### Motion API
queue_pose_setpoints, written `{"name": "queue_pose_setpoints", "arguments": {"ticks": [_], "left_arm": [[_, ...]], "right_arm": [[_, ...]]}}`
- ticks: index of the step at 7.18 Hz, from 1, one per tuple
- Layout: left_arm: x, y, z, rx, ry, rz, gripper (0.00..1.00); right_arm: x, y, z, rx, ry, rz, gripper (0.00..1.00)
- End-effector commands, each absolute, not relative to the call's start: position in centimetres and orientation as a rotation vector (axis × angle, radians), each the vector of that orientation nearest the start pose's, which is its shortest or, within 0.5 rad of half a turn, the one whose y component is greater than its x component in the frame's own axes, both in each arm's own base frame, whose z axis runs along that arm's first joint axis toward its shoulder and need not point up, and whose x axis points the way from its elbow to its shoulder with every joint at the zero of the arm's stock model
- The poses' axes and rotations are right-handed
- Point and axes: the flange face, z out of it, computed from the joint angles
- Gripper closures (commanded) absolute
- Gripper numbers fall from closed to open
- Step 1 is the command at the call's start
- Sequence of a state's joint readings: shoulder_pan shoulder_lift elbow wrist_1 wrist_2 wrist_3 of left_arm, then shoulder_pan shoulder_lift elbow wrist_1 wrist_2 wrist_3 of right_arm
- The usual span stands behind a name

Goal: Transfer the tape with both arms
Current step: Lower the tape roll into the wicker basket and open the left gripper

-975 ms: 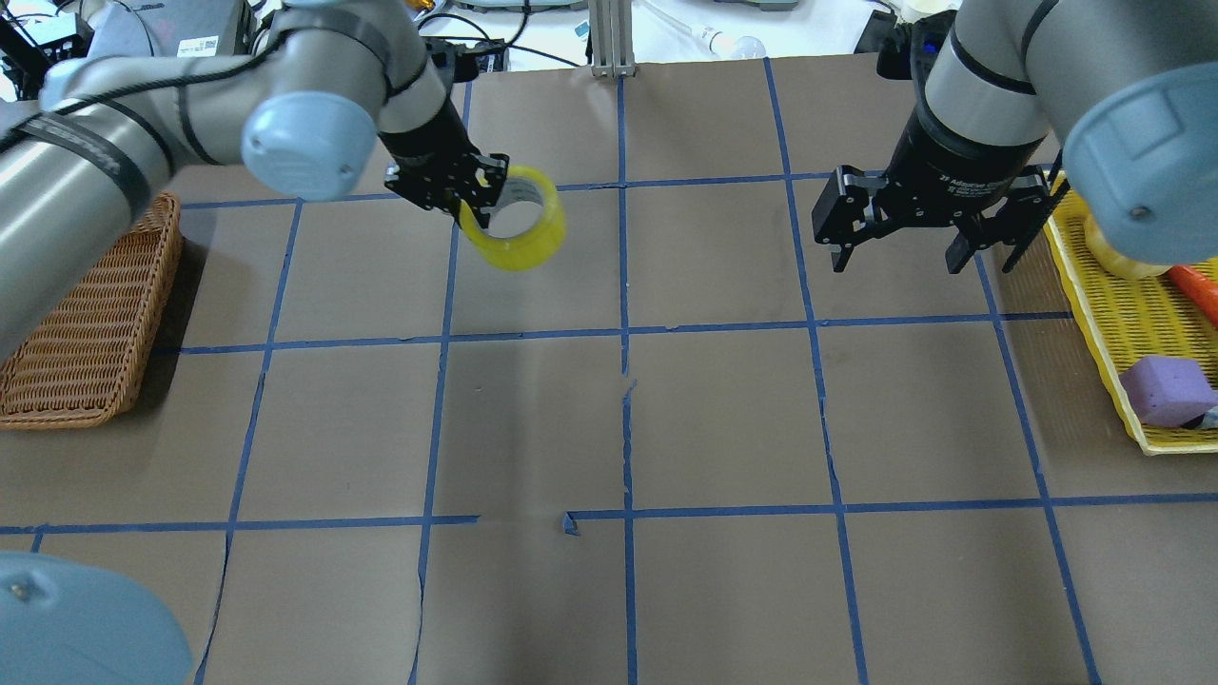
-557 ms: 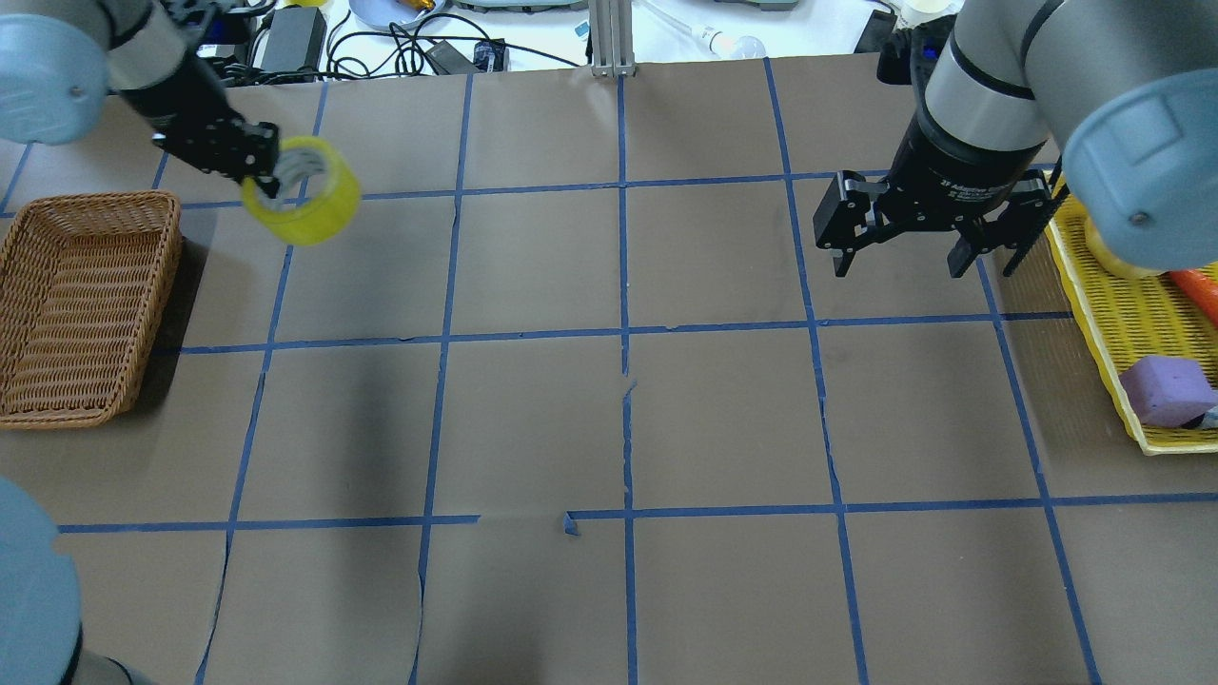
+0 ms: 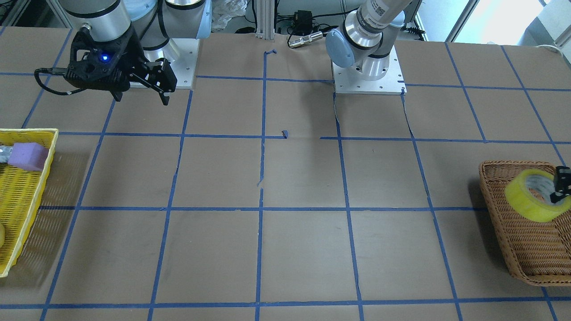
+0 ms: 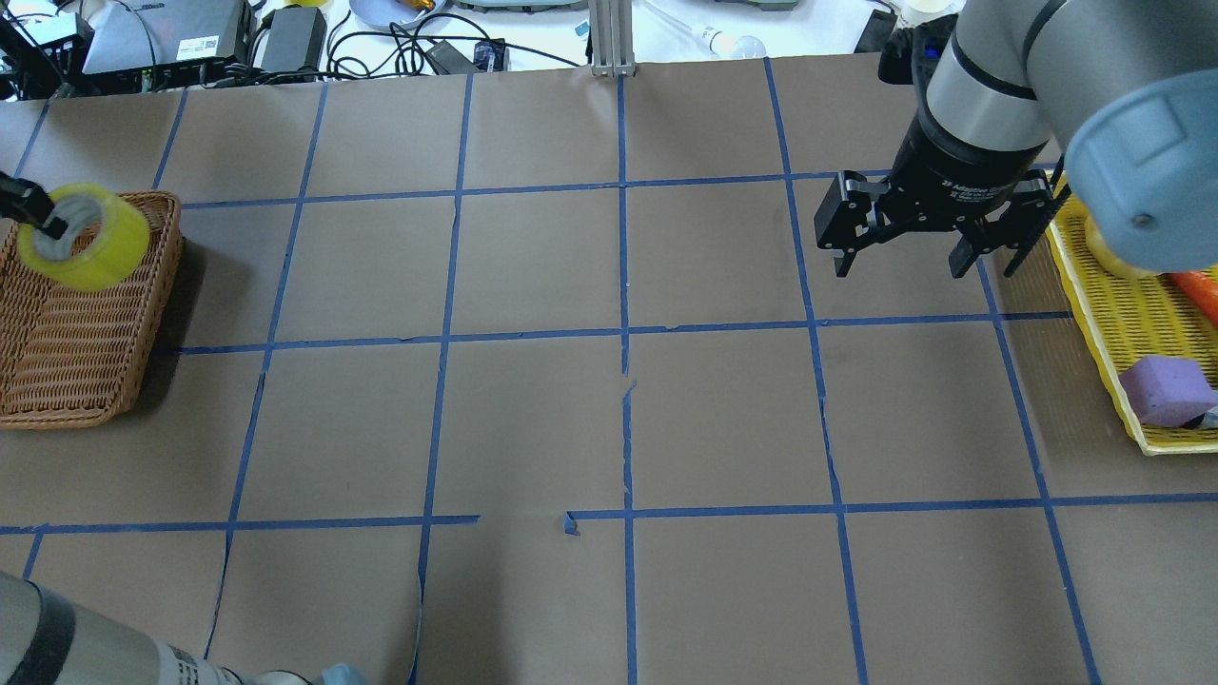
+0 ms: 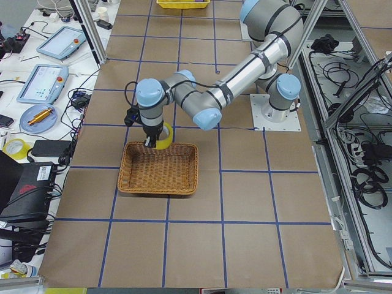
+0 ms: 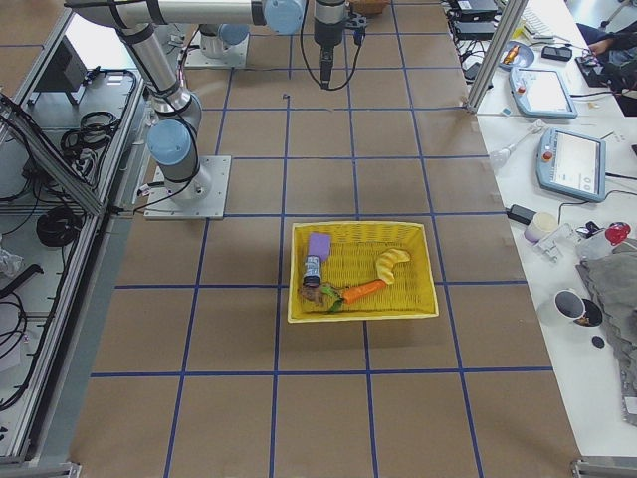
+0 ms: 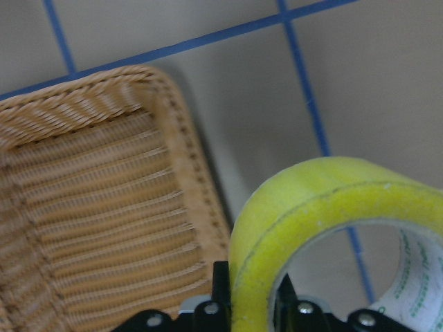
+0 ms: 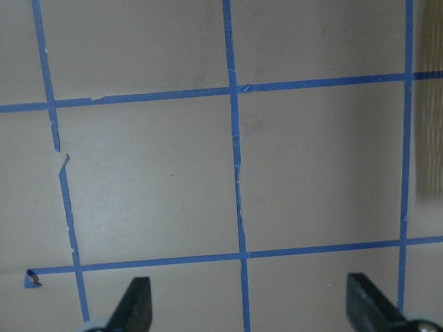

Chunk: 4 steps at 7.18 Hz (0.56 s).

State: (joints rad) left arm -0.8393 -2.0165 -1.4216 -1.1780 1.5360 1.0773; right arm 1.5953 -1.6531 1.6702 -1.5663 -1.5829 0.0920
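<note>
The yellow tape roll (image 4: 90, 249) hangs in my left gripper (image 4: 46, 225), which is shut on the roll's wall, one finger inside the white core. The roll is in the air over the far edge of the wicker basket (image 4: 95, 381) at the table's left end. It also shows in the front view (image 3: 531, 196) and the left wrist view (image 7: 325, 221), above the basket's rim (image 7: 173, 104). My right gripper (image 4: 899, 268) is open and empty, held above the table at the back right. The right wrist view shows only its fingertips (image 8: 135, 301) over bare paper.
A yellow mesh tray (image 4: 1113, 323) at the right edge holds a purple sponge (image 4: 1166, 388) and other items. Blue tape grid lines cross the brown table cover. Cables and devices lie beyond the far table edge.
My left arm has swung left with the tape, from the back middle of the table to over the wicker basket. The right arm has not moved.
</note>
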Motion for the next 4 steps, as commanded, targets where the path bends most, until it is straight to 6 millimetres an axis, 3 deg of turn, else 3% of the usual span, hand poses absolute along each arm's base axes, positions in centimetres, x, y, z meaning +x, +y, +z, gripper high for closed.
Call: {"name": "queue_pose_setpoints", "arguments": {"ticks": [1, 2, 4], "left_arm": [[39.0, -58.7, 28.4, 0.541, 3.032, -0.135, 1.0], [38.8, -58.8, 26.1, 0.539, 3.077, -0.134, 1.0], [39.2, -59.2, 24.2, 0.549, 3.075, -0.137, 1.0]], "right_arm": [[14.3, -45.1, 47.8, 0.106, 3.155, 0.033, 0.0], [14.3, -45.1, 47.8, 0.106, 3.155, 0.033, 0.0], [14.3, -45.1, 47.6, 0.109, 3.155, 0.037, 0.0]]}}
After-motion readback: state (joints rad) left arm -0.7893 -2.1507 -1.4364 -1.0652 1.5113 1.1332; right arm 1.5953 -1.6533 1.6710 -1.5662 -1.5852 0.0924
